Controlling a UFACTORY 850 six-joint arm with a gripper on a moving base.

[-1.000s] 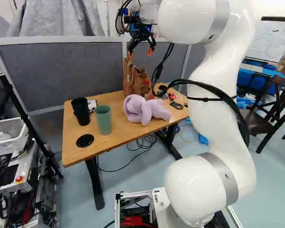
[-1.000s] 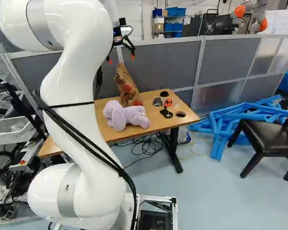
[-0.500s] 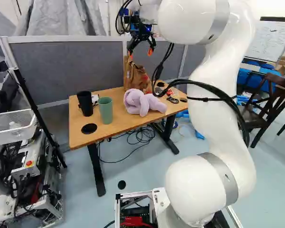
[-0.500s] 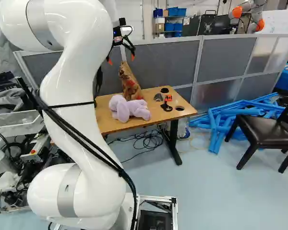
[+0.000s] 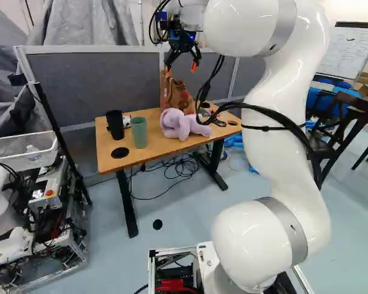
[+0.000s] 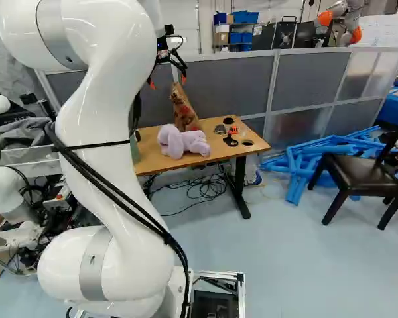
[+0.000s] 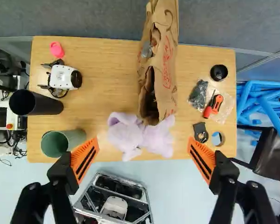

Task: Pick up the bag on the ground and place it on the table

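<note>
While the arm [image 5: 294, 190] arches forward, its top cut off in the base views, the end effector [image 5: 181, 68] points down, fingers wide apart. In the left base view a plush [image 7: 126, 135] hides the foot of the bag [image 7: 168, 93], which stands on the tabletop [image 7: 102, 93], below and ahead of the fingers.

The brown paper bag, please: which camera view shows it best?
The wrist view, because it looks down on the brown paper bag at close range and shows its dark opening. Both base views show it smaller, from the side, partly hidden low down by the purple plush toy.
</note>
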